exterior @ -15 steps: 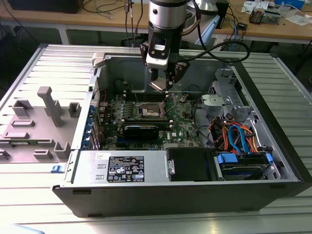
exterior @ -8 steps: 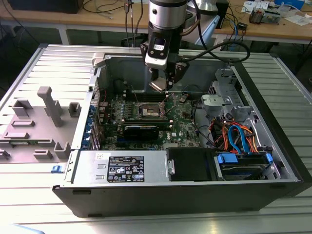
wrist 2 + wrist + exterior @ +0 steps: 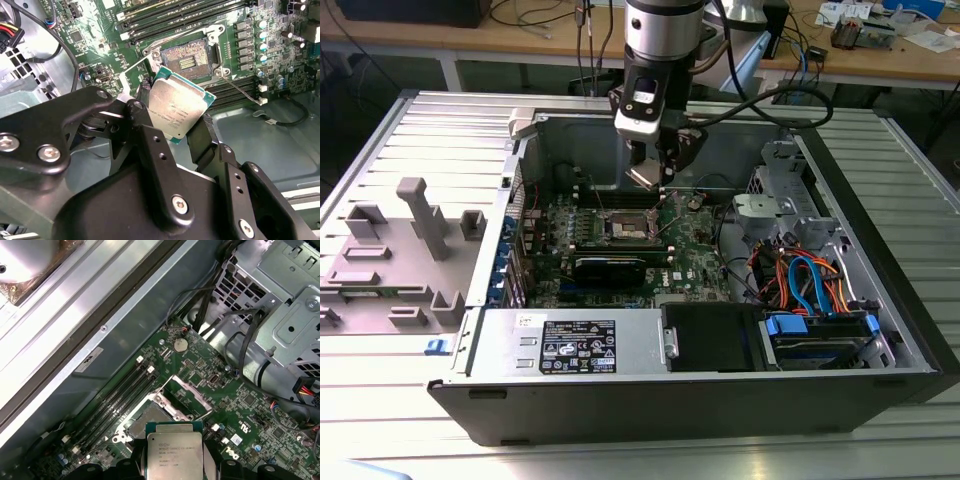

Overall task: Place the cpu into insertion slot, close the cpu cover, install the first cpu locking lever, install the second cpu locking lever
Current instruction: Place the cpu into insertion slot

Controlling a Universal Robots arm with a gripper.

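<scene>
Now, inside the open computer case [image 3: 670,400], above the green motherboard [image 3: 698,252], the gripper [image 3: 172,117] has its fingers closed on the tilted cpu [image 3: 176,106], clear of the uncovered insertion slot [image 3: 187,59]; the cpu cover [image 3: 195,391] stands raised beside the slot.

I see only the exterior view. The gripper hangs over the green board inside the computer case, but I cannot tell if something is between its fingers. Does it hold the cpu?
Observer: Yes. In the second wrist view the gripper is shut on the cpu, and the chip's silver top faces that camera.
Operator: Thank you. Is the insertion slot free to receive it?
Observer: Yes. In the second wrist view the insertion slot holds no chip, and its dark centre lies bare.
</scene>
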